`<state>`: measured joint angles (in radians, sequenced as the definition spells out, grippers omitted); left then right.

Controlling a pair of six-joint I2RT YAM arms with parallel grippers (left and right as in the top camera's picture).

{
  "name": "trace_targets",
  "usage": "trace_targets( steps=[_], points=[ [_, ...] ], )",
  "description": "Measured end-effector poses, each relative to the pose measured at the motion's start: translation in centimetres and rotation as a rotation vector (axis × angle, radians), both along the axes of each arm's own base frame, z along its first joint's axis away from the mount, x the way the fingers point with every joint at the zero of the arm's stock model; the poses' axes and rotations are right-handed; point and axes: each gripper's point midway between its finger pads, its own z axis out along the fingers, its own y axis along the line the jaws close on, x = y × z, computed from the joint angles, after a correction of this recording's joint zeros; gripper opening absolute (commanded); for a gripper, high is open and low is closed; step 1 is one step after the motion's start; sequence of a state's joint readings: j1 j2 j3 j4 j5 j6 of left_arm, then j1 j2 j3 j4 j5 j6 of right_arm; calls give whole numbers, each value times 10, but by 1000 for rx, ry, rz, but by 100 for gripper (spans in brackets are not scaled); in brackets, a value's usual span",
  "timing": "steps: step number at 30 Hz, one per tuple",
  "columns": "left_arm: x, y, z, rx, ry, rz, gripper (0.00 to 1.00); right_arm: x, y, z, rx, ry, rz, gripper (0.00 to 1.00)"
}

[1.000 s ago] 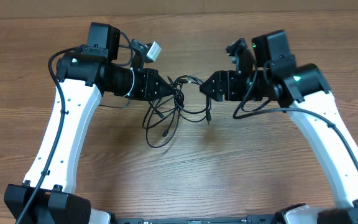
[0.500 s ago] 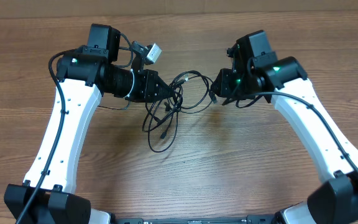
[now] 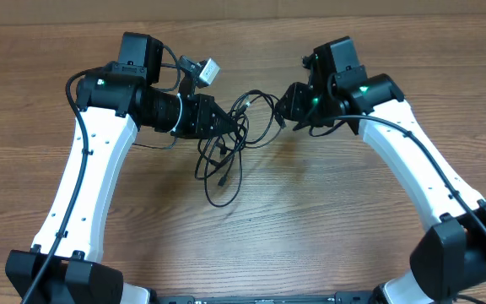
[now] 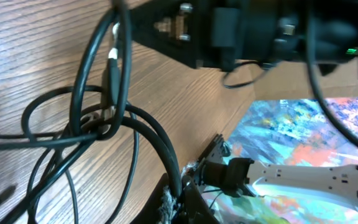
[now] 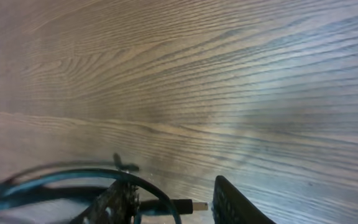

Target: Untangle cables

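Note:
The cables (image 3: 226, 160) are thin black cords bunched in a loose tangle between the two arms, with one loop trailing toward the near side of the table (image 3: 310, 236). My left gripper (image 3: 229, 125) is shut on a strand at the tangle's left edge. In the left wrist view that cable (image 4: 160, 149) runs straight down into the closed jaws of the left gripper (image 4: 182, 202). My right gripper (image 3: 283, 108) is part open at a cable end at the tangle's upper right. In the right wrist view a small plug (image 5: 179, 205) lies crosswise between the fingers of the right gripper (image 5: 169, 185).
A grey-white camera (image 3: 206, 69) sticks up on the left wrist. Both white arms (image 3: 83, 186) reach in from the near corners. A cardboard wall (image 3: 243, 7) runs along the far edge of the table.
My right gripper has come down toward the plug end that hung loose and partly closed. The left arm stayed put.

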<state>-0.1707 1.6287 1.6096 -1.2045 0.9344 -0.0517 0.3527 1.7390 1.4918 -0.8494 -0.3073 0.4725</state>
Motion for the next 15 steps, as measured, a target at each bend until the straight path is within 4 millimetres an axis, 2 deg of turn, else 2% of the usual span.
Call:
trace_targets(
  steps=[3, 6, 8, 10, 11, 12, 13, 15],
  points=[
    [-1, -2, 2, -16, 3, -6, 4, -2, 4, -22, -35, 65, -40, 38],
    [1, -3, 5, -28, -13, -8, 4, -8, -3, -46, -111, 135, -95, 37],
    [4, -2, 8, -45, -24, -6, 4, -14, -20, -64, -202, 196, -156, 37],
    [10, 2, 12, -71, -44, 4, 4, -17, -35, -73, -260, 227, -195, 36],
    [13, 5, 14, -81, -51, 13, 4, -18, -41, -75, -282, 235, -212, 34],
    [17, 11, 17, -93, -59, 30, 4, -20, -56, -78, -321, 254, -248, 34],
    [21, 17, 18, -102, -63, 47, 4, -20, -59, -78, -329, 255, -254, 33],
    [28, 31, 21, -116, -66, 85, 4, -24, -77, -80, -372, 287, -289, 32]
  ],
)
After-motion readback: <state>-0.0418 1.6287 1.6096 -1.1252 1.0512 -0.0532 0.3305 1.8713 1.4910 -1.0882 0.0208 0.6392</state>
